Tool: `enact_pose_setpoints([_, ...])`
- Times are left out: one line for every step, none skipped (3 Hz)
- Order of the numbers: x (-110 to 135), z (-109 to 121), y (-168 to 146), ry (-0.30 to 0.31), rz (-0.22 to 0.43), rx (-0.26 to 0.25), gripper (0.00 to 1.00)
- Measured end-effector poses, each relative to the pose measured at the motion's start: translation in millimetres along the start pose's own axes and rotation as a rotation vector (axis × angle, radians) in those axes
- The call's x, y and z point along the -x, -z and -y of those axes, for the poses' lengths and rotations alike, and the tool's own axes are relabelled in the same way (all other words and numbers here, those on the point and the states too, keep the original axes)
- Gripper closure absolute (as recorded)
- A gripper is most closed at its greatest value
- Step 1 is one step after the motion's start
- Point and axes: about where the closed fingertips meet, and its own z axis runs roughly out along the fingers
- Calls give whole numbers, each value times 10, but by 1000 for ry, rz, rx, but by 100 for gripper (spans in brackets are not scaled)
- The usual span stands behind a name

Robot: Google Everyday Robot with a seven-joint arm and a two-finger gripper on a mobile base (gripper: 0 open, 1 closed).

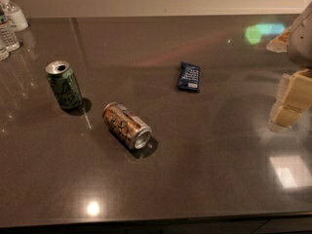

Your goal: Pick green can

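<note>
The green can (64,85) stands upright on the dark countertop (204,169) at the left. It is dark green with a black pattern and a silver top with an open mouth. My gripper (287,104) is at the far right edge of the view, above the counter, far from the green can. Its pale yellowish finger parts and some of its grey-white body show.
A brown-gold can (126,125) lies on its side just right of and nearer than the green can. A dark blue snack packet (188,76) lies flat at mid-counter. Clear bottles (9,21) stand at the back left corner. The counter's front edge runs along the bottom.
</note>
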Motion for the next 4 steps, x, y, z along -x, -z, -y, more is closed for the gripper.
enact_pose_setpoints([4,2,6,0,2,-2,0])
enact_pose_setpoints([135,65,-27,1,40,-9,0])
enact_pose_setpoints([351,169,-117,12,105,-2,0])
enact_pose_setpoints([759,296,-269,37,235,12,0])
